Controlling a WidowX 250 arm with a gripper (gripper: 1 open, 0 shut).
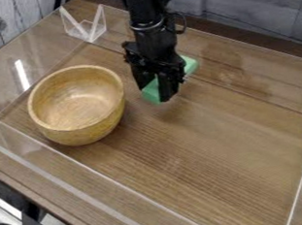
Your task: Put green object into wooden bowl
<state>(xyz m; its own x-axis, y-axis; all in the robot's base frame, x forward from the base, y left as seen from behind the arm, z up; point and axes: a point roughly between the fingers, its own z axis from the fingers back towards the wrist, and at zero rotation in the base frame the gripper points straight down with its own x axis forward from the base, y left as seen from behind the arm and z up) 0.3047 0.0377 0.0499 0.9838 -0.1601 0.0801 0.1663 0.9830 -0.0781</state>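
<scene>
The green object (171, 80), a small bright green bar, is pinched between the black fingers of my gripper (161, 83), which points straight down and is shut on it. The bar hangs a little above the wooden tabletop, partly hidden by the fingers. To the left of the gripper, apart from it, stands the wooden bowl (39, 105), round, light tan and with nothing inside.
Low clear acrylic walls (146, 197) border the wooden tabletop (208, 149) on all sides. A small clear plastic stand (83, 25) sits at the back left, behind the bowl.
</scene>
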